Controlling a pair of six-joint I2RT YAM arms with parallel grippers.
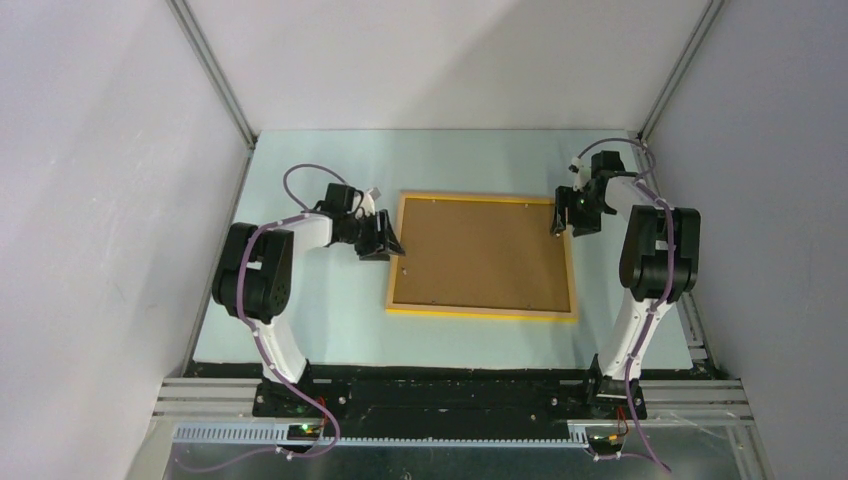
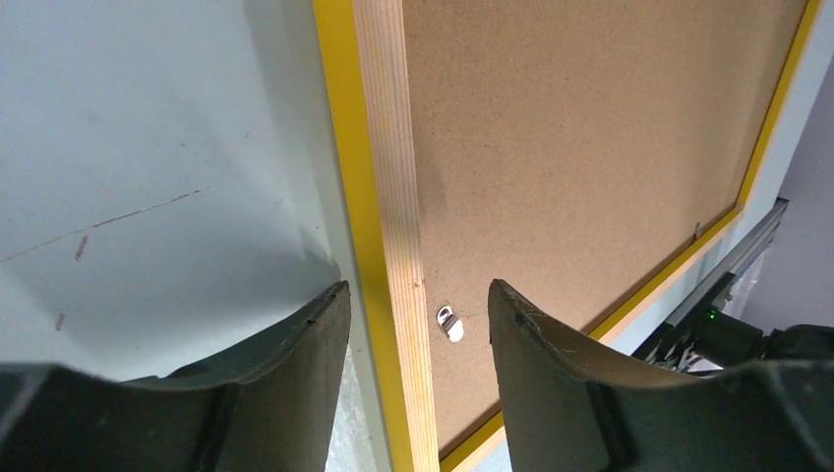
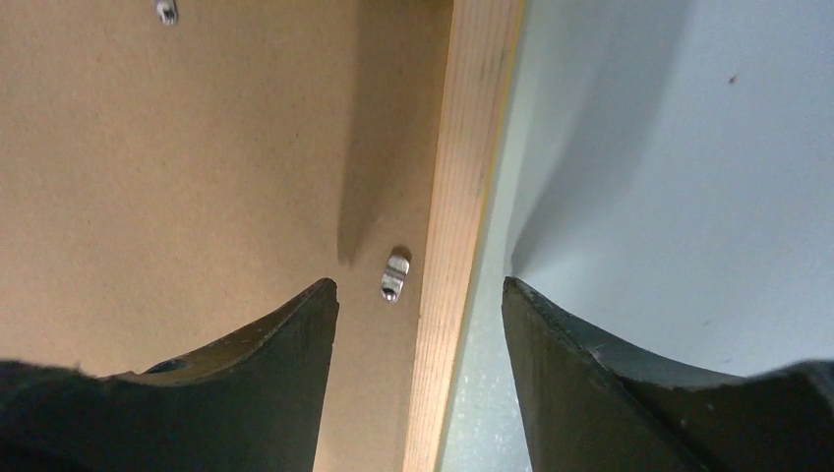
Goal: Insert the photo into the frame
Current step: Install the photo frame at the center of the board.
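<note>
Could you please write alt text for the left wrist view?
The open left gripper straddles one yellow-edged wooden side of the frame, which lies back-up on the pale table; a small metal clip sits on the brown backing board.

In both wrist views — the frame [image 2: 384, 147] cropped by picture edges
</note>
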